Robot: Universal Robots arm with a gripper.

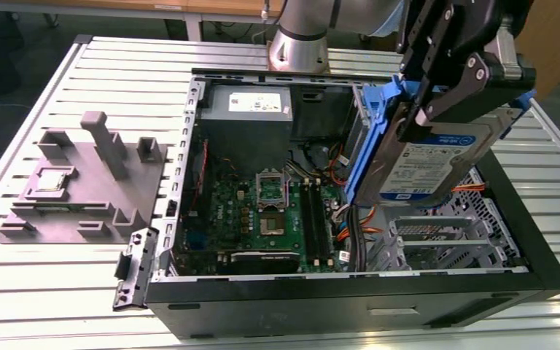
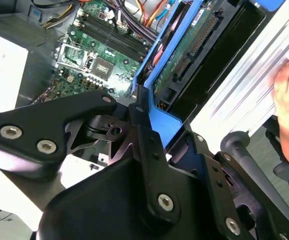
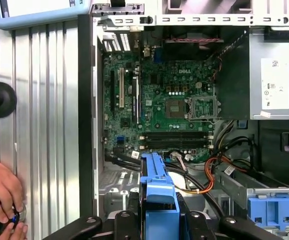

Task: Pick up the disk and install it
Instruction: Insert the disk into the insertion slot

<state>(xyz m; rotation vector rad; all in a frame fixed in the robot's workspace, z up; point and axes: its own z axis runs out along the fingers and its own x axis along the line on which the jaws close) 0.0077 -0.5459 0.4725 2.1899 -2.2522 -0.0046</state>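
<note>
Slatted metal table [image 1: 47, 306] carries everything you have to work with. On the exterior view's left sits a grey fixture [image 1: 105, 189] with a small square chip [image 1: 52, 180] resting on it, well apart from the action. Just beside it lies the open computer case [image 1: 358, 295], with the motherboard [image 1: 260, 219] flat on its floor and the power supply [image 1: 251, 106] at the far end.

Towards the exterior view's right, your gripper [image 1: 455, 95] is clenched on the disk [image 1: 436, 164], its fingers clamped across the upper end where the blue side rails [image 1: 363, 153] wrap round. The disk hangs steeply tilted, label outward, over the case and above the metal drive cage [image 1: 436, 240]. It looks clear of the cage, though you cannot tell how closely its lower edge nears it.

Judge the disk as stiff, dense and fairly heavy for its bulk, so it will not flex, but held by one end it may try to swing. Its metal faces look smooth and likely slippery. The green circuit board [image 2: 184, 55] on its underside, seen in the second wrist view, is the fragile part. The edges and plastic rails are the sensible place to grip, which is where you hold it.

A person's hand [image 3: 2, 195] rests on the table outside the case in the first wrist view.
</note>
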